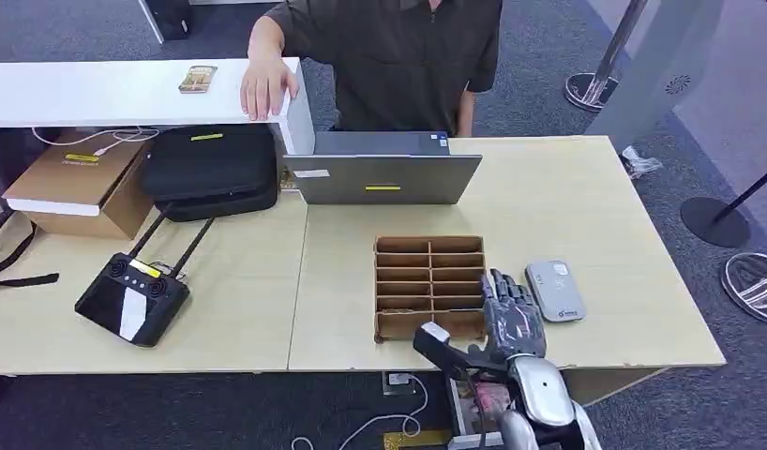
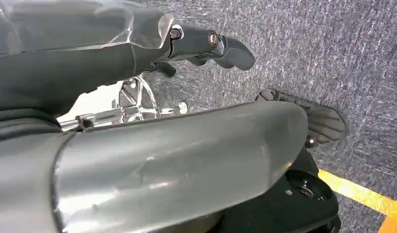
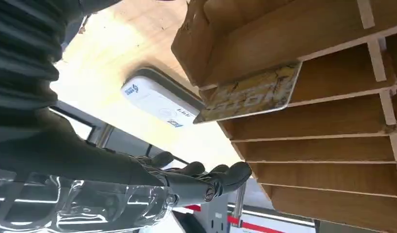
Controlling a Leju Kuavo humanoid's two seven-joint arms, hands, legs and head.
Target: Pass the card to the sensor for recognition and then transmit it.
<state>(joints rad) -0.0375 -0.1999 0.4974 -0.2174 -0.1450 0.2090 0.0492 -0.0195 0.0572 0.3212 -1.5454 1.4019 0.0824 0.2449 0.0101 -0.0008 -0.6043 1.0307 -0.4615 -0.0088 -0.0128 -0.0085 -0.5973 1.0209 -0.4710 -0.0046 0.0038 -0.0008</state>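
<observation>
Left hand (image 2: 213, 46): seen in its wrist view, hanging over grey carpet beside the robot's own body. Fingers dark, loosely curled, nothing in them as far as shows; whether they are fully together I cannot tell.

Rack (image 1: 429, 286): wooden, slotted in two columns, on the worktop (image 1: 586, 211) toward the near edge, in front of an open laptop (image 1: 384, 169).

Card (image 3: 250, 97): in the right wrist view, a thin printed card standing in a slot of the rack, one rounded-corner end projecting past the wooden lip. From the head view it cannot be made out in the rack. Judged handling: light, stiff, flat, smooth-faced and so apt to slip; little to hold but the projecting end. Best taken by pinching that end across its two faces and drawing it out along the slot, not twisted against the dividers. Unlikely to break, though it may flex or snag.

Right hand (image 1: 509, 319): at the near right corner of the rack, between rack and sensor, palm turned left toward the rack. Fingers extended upward and apart, thumb jutting out to the left near the rack's near edge; it holds nothing. The wrist view shows fingertips short of the card, not touching it.

Sensor (image 1: 554, 291): small grey-white reader, flat on the worktop, just right of the rack and the right hand.
</observation>
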